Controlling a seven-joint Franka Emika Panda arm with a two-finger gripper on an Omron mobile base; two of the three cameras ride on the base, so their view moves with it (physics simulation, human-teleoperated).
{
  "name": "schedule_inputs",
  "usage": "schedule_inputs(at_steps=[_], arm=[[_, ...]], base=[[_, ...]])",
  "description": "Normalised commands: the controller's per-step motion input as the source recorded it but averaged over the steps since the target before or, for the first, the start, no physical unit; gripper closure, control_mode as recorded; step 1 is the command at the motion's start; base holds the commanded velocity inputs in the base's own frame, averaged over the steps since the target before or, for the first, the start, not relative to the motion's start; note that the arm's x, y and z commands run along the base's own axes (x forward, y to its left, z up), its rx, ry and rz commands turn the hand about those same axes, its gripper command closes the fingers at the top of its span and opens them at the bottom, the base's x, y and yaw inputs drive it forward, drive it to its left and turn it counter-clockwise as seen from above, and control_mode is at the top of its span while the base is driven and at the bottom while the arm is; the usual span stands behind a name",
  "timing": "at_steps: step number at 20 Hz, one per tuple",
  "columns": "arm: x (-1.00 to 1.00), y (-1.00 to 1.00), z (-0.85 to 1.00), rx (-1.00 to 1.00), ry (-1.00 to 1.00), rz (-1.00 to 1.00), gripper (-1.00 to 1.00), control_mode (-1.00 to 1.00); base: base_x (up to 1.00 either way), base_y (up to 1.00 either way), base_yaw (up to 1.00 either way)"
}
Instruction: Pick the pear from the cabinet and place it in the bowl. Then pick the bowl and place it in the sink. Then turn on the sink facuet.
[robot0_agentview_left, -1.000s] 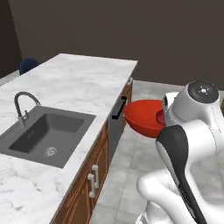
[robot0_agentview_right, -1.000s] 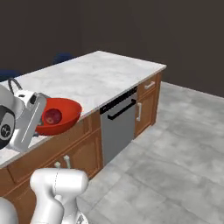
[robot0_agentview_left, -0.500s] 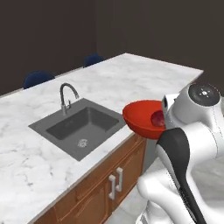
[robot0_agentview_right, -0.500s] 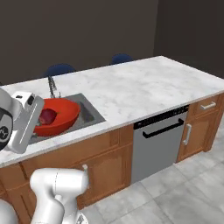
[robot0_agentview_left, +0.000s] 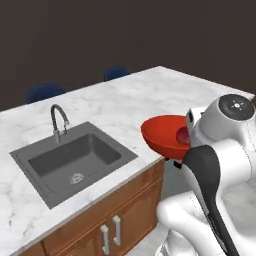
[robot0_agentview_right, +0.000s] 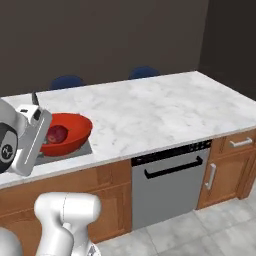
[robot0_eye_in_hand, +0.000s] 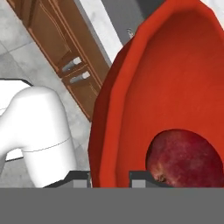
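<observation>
**Trainee:** Where does the glossy red round bowl (robot0_agentview_left: 165, 135) sit relative to the gripper (robot0_eye_in_hand: 109, 178)?

**Operator:** In the hand view I see the two dark fingertips (robot0_eye_in_hand: 79, 178) at the bottom edge, one on either side of the bowl's rim. The jaws are closed on that rim, so the bowl is gripped and carried off the counter.

**Trainee:** And the small dark red pear (robot0_eye_in_hand: 186, 158)?

**Operator:** It lies inside the bowl, against the wall nearest the gripper, just beside the inner fingertip. In the right base view I see it as a dark round spot low in the bowl, close to the white hand.

**Trainee:** Where is the bowl over the kitchen?

**Operator:** In the left base view it hangs at the front edge of the white marble counter (robot0_agentview_left: 135, 102), to the right of the dark grey rectangular sink (robot0_agentview_left: 72, 161) and apart from it. The slim grey gooseneck faucet (robot0_agentview_left: 58, 121) stands behind the basin's far rim. In the right base view the bowl overlaps the basin's right corner.
</observation>
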Motion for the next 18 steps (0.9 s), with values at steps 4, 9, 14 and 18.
schedule_inputs(at_steps=[4, 9, 14, 18], arm=[[0.0, 0.0, 0.0, 0.0, 0.0, 0.0, 1.0, 1.0], [0.0, 0.0, 0.0, 0.0, 0.0, 0.0, 1.0, 1.0], [0.0, 0.0, 0.0, 0.0, 0.0, 0.0, 1.0, 1.0], [0.0, 0.0, 0.0, 0.0, 0.0, 0.0, 1.0, 1.0]], base=[[0.27, -0.3, 0.49], [0.26, -0.01, 0.48], [0.65, -0.13, 0.39], [0.5, -0.34, 0.14]])
